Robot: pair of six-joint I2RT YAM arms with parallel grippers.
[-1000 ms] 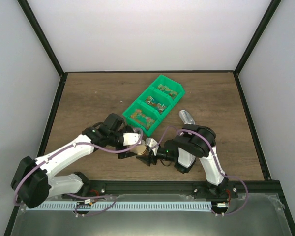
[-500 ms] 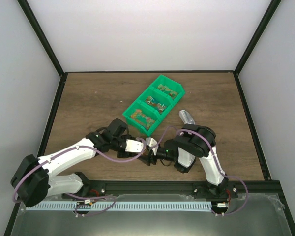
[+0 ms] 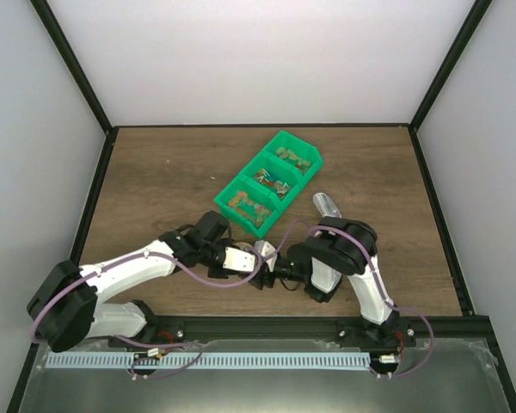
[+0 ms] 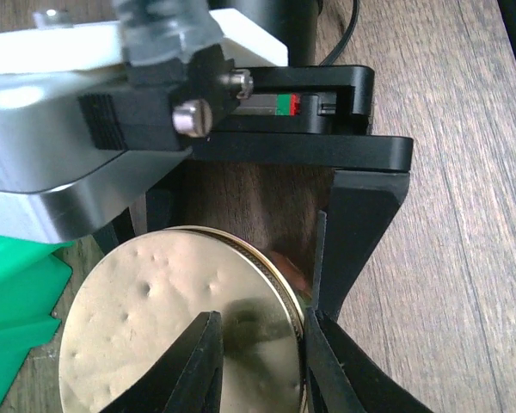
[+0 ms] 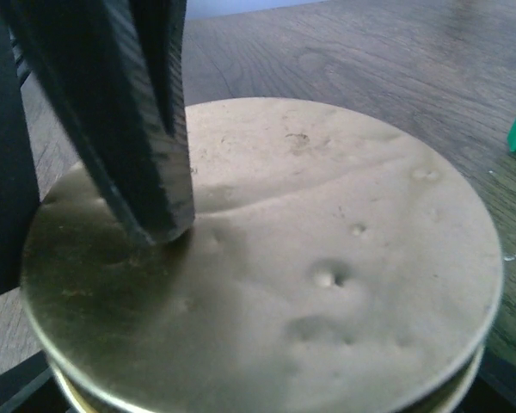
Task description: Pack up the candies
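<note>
Small mixed-coloured candies [image 3: 256, 206] lie in three joined green bins [image 3: 282, 143], too small to make out singly. A jar with a dented gold lid [image 3: 262, 250] sits in front of the bins. My right gripper [image 3: 271, 274] is shut on the jar below the lid [image 5: 284, 258], which hides its jaws in the right wrist view. My left gripper [image 4: 262, 361] is closed on the lid's edge [image 4: 155, 318]. One of its fingers [image 5: 142, 129] presses on the top face and the other sits against the rim.
A metal scoop [image 3: 325, 204] lies on the wooden table to the right of the bins, just beyond the right arm. The nearest green bin [image 4: 17, 292] is close behind the jar. Black frame rails edge the table.
My left gripper has moved right to the jar and closed from wide open onto the lid's edge. The right gripper and the jar have stayed put.
</note>
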